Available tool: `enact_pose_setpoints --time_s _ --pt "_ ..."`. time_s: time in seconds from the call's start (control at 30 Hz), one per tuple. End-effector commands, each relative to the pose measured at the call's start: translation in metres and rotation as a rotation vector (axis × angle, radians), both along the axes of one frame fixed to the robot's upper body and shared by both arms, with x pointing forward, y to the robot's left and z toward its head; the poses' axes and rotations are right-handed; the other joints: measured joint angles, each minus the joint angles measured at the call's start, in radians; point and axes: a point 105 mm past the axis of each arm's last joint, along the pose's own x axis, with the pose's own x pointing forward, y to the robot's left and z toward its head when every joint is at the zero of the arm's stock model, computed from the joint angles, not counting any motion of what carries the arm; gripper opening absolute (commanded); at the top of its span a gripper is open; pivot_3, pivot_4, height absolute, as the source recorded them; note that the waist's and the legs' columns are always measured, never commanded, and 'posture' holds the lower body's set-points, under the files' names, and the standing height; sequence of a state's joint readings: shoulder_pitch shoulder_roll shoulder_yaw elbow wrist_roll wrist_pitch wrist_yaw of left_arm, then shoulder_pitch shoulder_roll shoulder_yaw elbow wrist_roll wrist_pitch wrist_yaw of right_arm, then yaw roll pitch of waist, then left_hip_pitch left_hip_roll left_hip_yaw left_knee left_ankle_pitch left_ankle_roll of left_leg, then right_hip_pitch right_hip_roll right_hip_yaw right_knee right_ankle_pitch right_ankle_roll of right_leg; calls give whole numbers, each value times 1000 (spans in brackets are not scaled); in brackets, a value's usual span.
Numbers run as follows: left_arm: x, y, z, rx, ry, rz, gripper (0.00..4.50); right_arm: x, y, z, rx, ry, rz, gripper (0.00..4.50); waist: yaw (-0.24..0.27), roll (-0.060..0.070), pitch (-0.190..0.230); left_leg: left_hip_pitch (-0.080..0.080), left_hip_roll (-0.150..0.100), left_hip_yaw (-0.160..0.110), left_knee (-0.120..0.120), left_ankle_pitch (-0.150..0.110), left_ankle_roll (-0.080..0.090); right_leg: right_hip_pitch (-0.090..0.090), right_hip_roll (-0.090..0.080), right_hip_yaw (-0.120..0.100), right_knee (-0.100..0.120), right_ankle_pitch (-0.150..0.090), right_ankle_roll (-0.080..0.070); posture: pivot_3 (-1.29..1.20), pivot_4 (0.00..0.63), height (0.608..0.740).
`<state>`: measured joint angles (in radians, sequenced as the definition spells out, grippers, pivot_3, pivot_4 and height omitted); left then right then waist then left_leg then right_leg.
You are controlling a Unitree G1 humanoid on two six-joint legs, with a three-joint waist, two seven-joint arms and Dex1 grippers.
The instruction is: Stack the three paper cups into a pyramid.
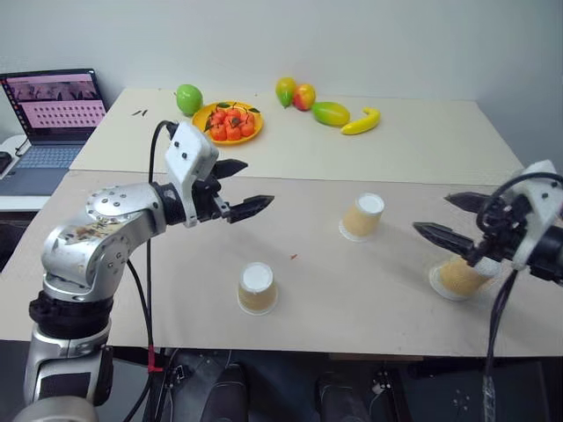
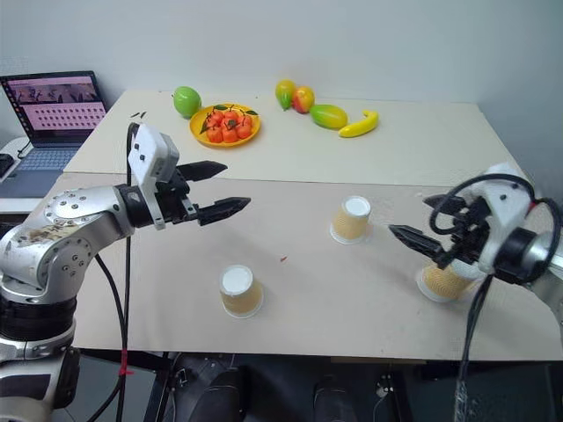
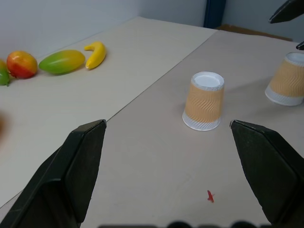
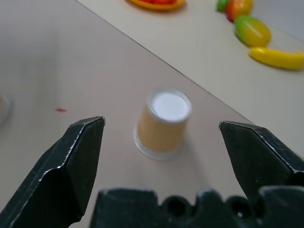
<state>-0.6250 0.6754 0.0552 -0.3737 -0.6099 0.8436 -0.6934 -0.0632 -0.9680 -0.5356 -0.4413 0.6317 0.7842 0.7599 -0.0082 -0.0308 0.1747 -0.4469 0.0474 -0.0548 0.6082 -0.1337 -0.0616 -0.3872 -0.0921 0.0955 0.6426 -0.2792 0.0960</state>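
Three paper cups stand upside down and apart on the pale bench: one at lower centre, one mid-frame, one at right under the right hand. Each is tan and ribbed with a white base. Both the left hand and the right have their fingers spread, holding nothing. A fruit plate and a laptop sit at the upper left.

**No legible writing**

We find no text, label, brand or number that we can read. The open grey laptop at the table's far left shows pink rows on its screen, too small for us to make out.
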Motion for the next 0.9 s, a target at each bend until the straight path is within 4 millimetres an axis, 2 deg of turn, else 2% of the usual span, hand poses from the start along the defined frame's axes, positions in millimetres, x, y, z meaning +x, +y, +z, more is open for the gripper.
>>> enact_pose_setpoints --time_s 0.03,0.17,0.23,0.4,0.57,0.7,0.9 --pt "-3 -5 10 -15 -31 -47 4472 -11 -26 19 -32 -100 -66 4500 -4 0 0 0 0 0 0 0 0 0 0 0 0 0 0 0 150 732" --pt "0 -10 9 -12 -28 -72 4472 -22 -43 15 -28 -108 -118 4500 -12 0 0 2 0 0 0 0 0 0 1 1 2 0 0 0 150 732" --pt "1 -16 14 -39 -31 -102 4472 -30 -51 4 -2 -95 -152 4500 -9 0 0 2 0 0 0 0 0 1 1 1 2 0 0 0 150 732" --pt "3 -21 21 -57 -35 -124 4472 -39 -48 -17 56 -76 -159 4500 -7 0 0 2 0 0 1 0 0 1 0 1 2 0 0 0 150 732" --pt "2 -22 24 -49 -36 -130 4472 -45 -59 -43 102 -48 -212 4500 -12 1 0 3 0 0 0 0 0 1 1 1 2 0 0 0 150 732" --pt "3 -19 26 -39 -40 -123 4472 -45 -68 -56 123 -43 -245 4500 -11 0 0 2 0 0 1 0 0 1 0 1 2 0 0 0 150 732" --pt "3 -18 28 -26 -49 -120 4472 -39 -68 -68 146 -39 -244 4500 -12 1 -1 3 0 0 0 0 0 1 1 1 2 0 0 0 150 732"
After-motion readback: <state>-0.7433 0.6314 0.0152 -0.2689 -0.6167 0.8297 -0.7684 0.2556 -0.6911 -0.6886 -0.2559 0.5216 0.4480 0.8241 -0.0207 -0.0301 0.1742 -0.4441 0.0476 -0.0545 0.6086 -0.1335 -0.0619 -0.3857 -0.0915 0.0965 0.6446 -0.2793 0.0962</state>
